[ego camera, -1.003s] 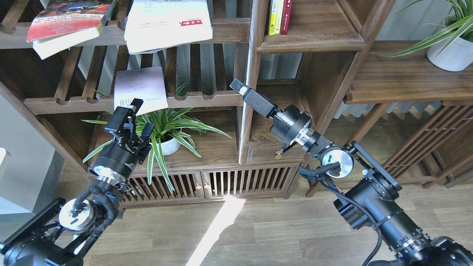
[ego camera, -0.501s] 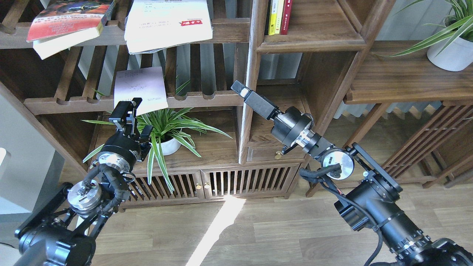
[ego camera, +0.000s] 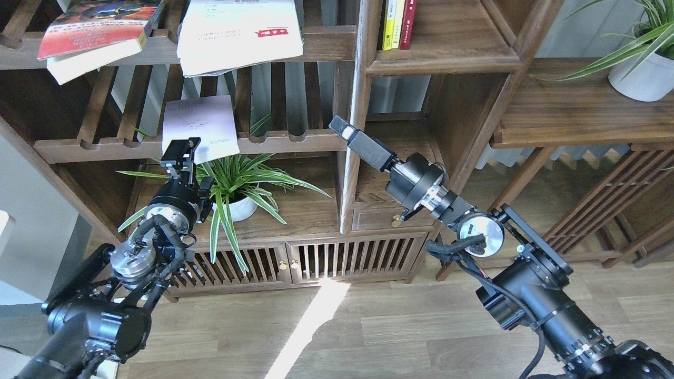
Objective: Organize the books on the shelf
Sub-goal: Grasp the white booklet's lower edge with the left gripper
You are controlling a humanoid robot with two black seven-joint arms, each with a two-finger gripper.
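Note:
A thin pale booklet [ego camera: 199,126] leans over the front rail of the slatted rack, its lower edge hanging past the rail. My left gripper [ego camera: 181,151] is just below the booklet's lower left corner, fingers apart and empty. A large white book with a red logo [ego camera: 239,31] and a thick book with a red-orange dark cover [ego camera: 95,26] lie on the upper slatted rack. The shelf [ego camera: 447,66] is the solid board at top centre-right. My right gripper [ego camera: 341,126] points up-left by the upright post, away from the books. Its fingers cannot be told apart.
Yellow and red books [ego camera: 397,23] stand at the shelf's left wall. A potted spider plant [ego camera: 239,184] sits right of my left wrist. An upright post [ego camera: 358,105] divides racks from cubbies. A white plant pot [ego camera: 642,73] stands on the wide board at right.
My left arm has pushed forward and its gripper has sunk slightly, turning more end-on. My right gripper has barely moved.

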